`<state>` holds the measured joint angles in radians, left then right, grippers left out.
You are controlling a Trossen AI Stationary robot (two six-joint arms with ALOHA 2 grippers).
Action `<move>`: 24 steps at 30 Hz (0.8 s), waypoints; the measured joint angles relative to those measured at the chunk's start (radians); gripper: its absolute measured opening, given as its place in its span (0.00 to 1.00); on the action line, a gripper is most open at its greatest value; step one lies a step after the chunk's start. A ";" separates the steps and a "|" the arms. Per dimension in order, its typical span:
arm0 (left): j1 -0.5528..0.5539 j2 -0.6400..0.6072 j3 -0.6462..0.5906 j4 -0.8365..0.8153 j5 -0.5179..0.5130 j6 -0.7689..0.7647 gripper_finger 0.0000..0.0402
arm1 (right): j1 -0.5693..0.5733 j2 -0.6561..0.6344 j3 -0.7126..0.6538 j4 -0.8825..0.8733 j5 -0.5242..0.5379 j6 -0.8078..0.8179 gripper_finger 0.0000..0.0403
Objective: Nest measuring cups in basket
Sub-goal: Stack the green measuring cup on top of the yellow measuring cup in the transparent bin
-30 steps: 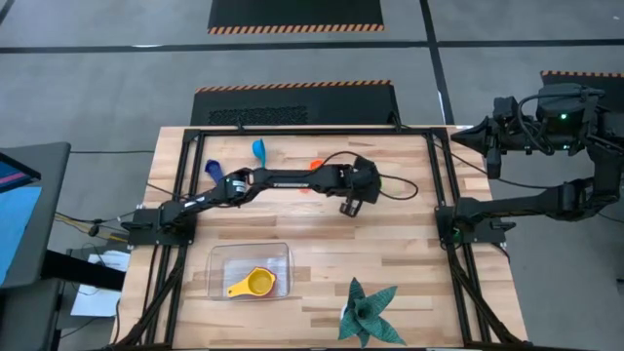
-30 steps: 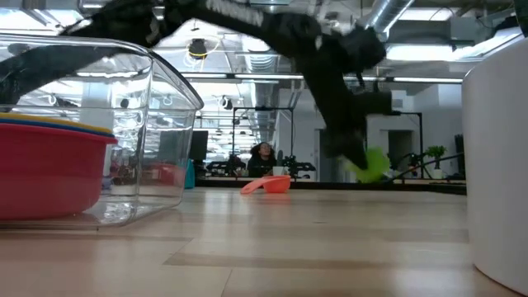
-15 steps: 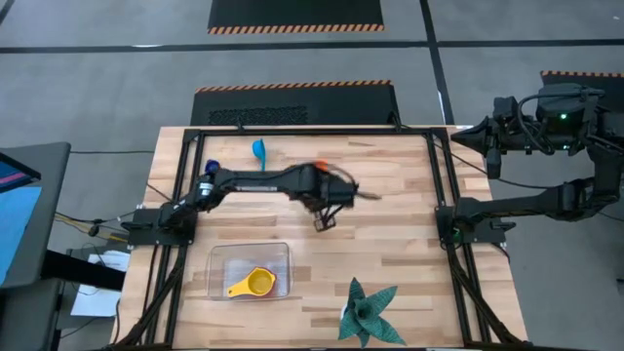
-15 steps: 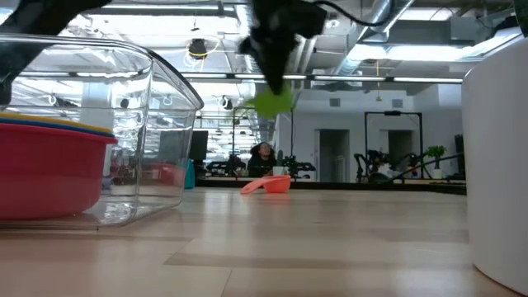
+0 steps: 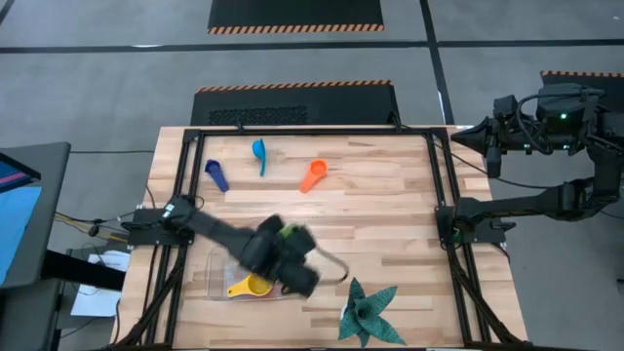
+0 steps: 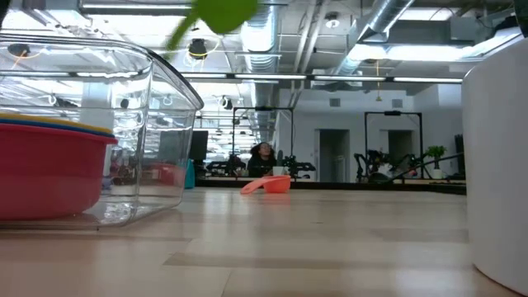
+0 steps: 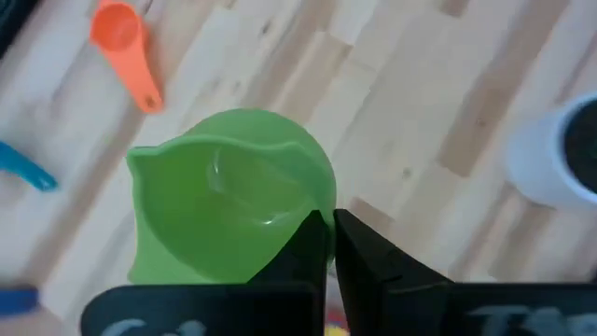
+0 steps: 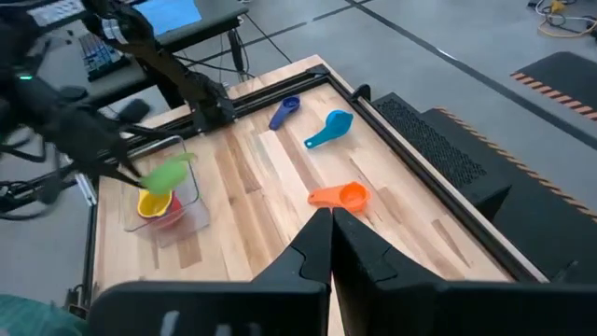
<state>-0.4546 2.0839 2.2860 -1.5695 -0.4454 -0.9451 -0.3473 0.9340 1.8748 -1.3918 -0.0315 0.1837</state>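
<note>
A pale wooden table [image 5: 390, 210] in a black frame sits on a grey workshop floor; an open, brightly lit hall lies behind it. My left gripper [image 7: 328, 245] pinches the rim of the green measuring cup [image 7: 229, 201], its fingers pressed onto the cup wall, bowl facing up. I hold it above the right end of the clear basket [image 5: 222, 255], I judge so that it can drop into the stack. The basket holds the yellow cup [image 5: 255, 285] nested in the red cup [image 6: 45, 169]. The orange cup [image 5: 312, 175], light blue cup [image 5: 259, 153] and dark blue cup [image 5: 215, 175] lie on the far table, well apart from the basket. A dark green star-shaped plant [image 5: 369, 312] stands near the basket's right. My right gripper [image 8: 331, 219] waits off the table's right edge, fingers pressed together.
</note>
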 joint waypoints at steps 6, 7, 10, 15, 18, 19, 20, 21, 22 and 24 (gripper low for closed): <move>-0.149 -0.064 -0.161 -0.001 0.002 -0.404 0.00 | 0.000 0.000 0.000 -0.001 -0.026 0.055 0.07; -0.169 -0.071 -0.191 -0.001 0.012 -0.475 0.00 | 0.000 0.000 0.000 -0.001 -0.026 0.058 0.07; -0.215 -0.076 -0.245 0.000 0.060 -0.670 0.00 | 0.000 0.000 0.000 -0.003 -0.026 0.061 0.07; -0.262 -0.073 -0.259 -0.002 0.116 -0.878 0.00 | 0.000 0.000 0.000 -0.003 -0.026 0.062 0.07; -0.273 -0.071 -0.260 -0.002 0.105 -0.901 0.00 | 0.000 0.000 0.000 -0.003 -0.026 0.048 0.07; -0.271 -0.071 -0.260 -0.002 0.101 -0.898 0.00 | 0.000 0.000 0.000 -0.003 -0.026 0.047 0.07; -0.265 -0.071 -0.260 -0.002 0.101 -0.883 0.00 | 0.000 0.000 0.000 -0.003 -0.026 0.046 0.07; -0.256 -0.071 -0.260 -0.001 0.106 -0.866 0.00 | 0.000 0.000 0.000 -0.004 -0.026 0.044 0.07; -0.248 -0.071 -0.262 -0.001 0.113 -0.844 0.00 | 0.000 0.000 0.000 -0.006 -0.026 0.044 0.07; -0.230 -0.071 -0.278 -0.002 0.134 -0.821 0.00 | 0.000 0.000 0.000 -0.016 -0.026 0.044 0.07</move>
<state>-0.6842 2.0125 2.0081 -1.5718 -0.3109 -1.7661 -0.3473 0.9340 1.8748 -1.4074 -0.0570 0.2276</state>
